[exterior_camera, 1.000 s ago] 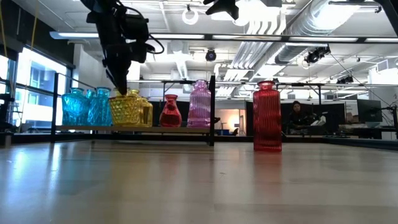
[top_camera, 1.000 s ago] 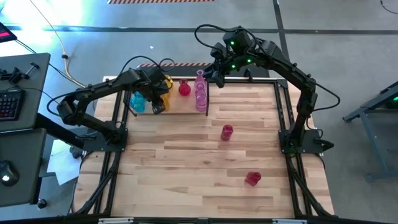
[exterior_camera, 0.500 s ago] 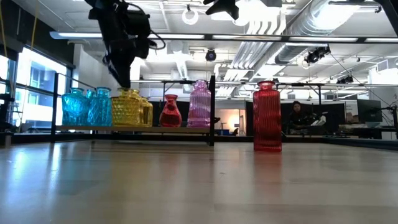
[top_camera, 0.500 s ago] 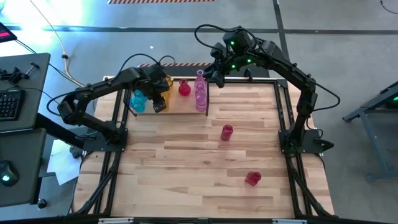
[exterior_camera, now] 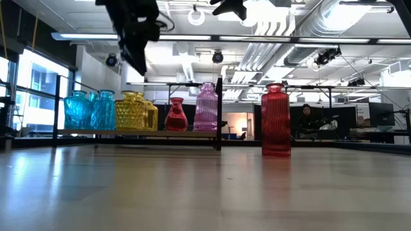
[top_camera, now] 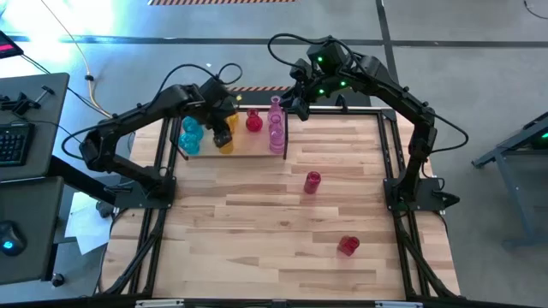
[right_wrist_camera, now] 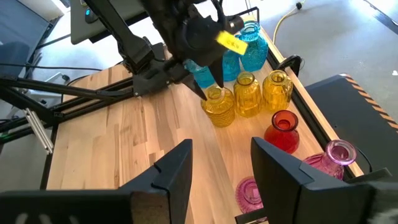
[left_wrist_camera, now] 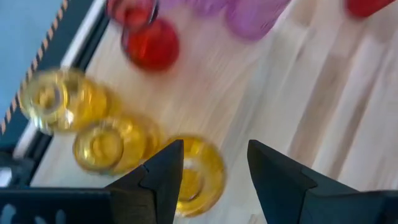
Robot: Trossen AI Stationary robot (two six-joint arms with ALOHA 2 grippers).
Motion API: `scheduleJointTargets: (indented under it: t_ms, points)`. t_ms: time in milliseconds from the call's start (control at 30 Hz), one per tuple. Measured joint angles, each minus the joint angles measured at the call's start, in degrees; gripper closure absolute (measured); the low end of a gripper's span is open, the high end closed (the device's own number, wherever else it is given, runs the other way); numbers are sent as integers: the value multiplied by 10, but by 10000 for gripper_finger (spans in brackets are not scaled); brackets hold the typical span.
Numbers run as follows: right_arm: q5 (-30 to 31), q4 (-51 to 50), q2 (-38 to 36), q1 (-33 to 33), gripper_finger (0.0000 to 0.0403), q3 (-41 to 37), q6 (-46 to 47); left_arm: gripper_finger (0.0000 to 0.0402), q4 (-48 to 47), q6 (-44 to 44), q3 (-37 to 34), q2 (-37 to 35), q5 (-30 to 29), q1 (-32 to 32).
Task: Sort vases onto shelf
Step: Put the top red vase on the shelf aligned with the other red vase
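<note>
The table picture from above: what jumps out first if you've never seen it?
Most striking is the colourful row of glass vases on the shelf at the table's far edge: cyan vases, yellow vases, a red one and pink ones. The left pincer hangs open just above the yellow ones. Two more red vases stand alone on the open table.

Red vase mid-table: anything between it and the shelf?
Nothing visible. The red vase stands alone on bare wood, with open tabletop between it and the shelf. The left tool is up over the yellow vases, fingers open and empty; the right tool waits open behind the shelf's pink end.
</note>
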Motion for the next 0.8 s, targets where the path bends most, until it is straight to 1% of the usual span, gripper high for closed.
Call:
scheduleJointTargets:
  t_ms: [100,200,300,367,433,500,533,567,667,733,800]
  points:
    - [0,-4,0,0,258,0,-8,231,1,-5,33,-1,10,-19]
    - [0,-28,0,0,258,0,-11,231,2,-25,63,-3,33,-45]
    - [0,-92,0,4,258,0,-5,231,4,-37,90,-22,31,-80]
    - [5,-158,0,10,258,0,0,231,13,-48,102,-43,15,-105]
    - [43,-233,0,22,258,0,3,231,20,-64,105,-72,0,-127]
    - [102,-298,0,38,258,0,7,231,22,-89,105,-106,-15,-144]
    - [124,-295,0,48,258,-2,16,231,22,-104,105,-123,-21,-151]
    - [131,-281,-4,57,258,-10,25,231,23,-120,105,-141,-27,-158]
    - [118,-263,-19,85,258,-29,38,231,27,-165,105,-193,-50,-182]
    - [128,-283,-23,100,258,-45,52,231,28,-185,105,-225,-70,-198]
    - [154,-290,-24,113,258,-70,67,231,28,-199,105,-254,-93,-216]
